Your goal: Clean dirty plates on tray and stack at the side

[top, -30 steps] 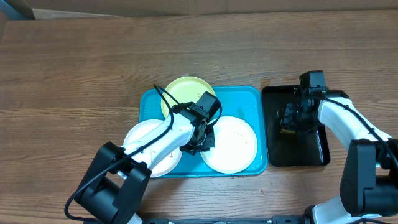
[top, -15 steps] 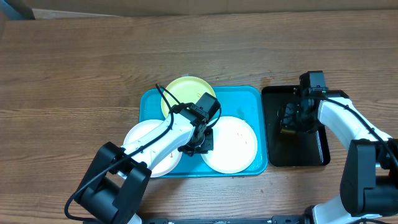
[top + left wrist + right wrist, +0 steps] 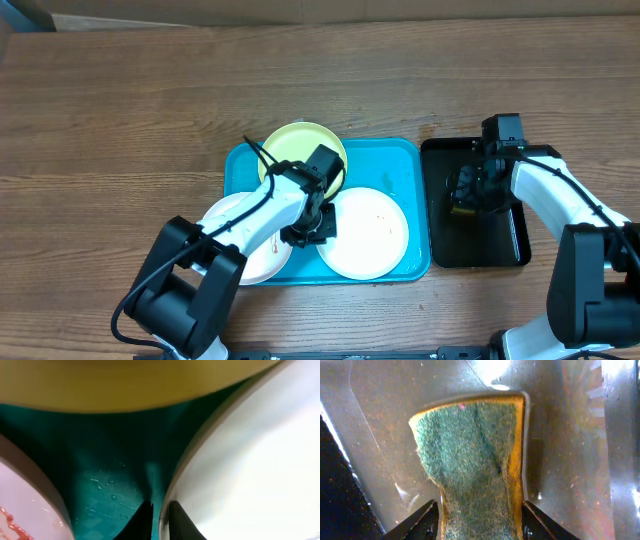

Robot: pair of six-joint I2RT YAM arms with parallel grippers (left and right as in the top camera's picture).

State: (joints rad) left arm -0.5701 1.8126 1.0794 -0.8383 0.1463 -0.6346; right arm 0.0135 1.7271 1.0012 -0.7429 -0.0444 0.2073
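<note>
A: Where is everything sitting right now?

B: The tray (image 3: 385, 160) is lying mid-surface (image 3: 120, 120), with all three plates on it. The lime-green plate (image 3: 295, 150) is hanging over the far rim. The left white plate (image 3: 240, 250) is hanging over the tray's left rim. The right white plate (image 3: 370, 235) is lying fully inside, toward the near right corner.

A: What is the left end effector (image 3: 160, 521) doing?

B: It is sitting low in the gap between the three plates. In the wrist view its fingers are straddling the rim of the right white plate, one outside over the tray floor and one over the plate. The jaws are standing nearly together and are pinching that rim.

A: Is any dirt showing?

B: Red smears (image 3: 12, 522) are showing on the left white plate. Water droplets are sitting on the tray floor between the plates.

A: And the right side?

B: The right end effector (image 3: 480, 525) is hovering over the black tray (image 3: 490, 245), just beside the turquoise one on its right. Its jaws are standing about halfway apart, with a fingertip pressing each side of the sponge (image 3: 470, 460), so it is gripping it. The sponge is facing up with its green scrub side, with a yellow edge showing. The black tray floor is looking wet around it.
</note>
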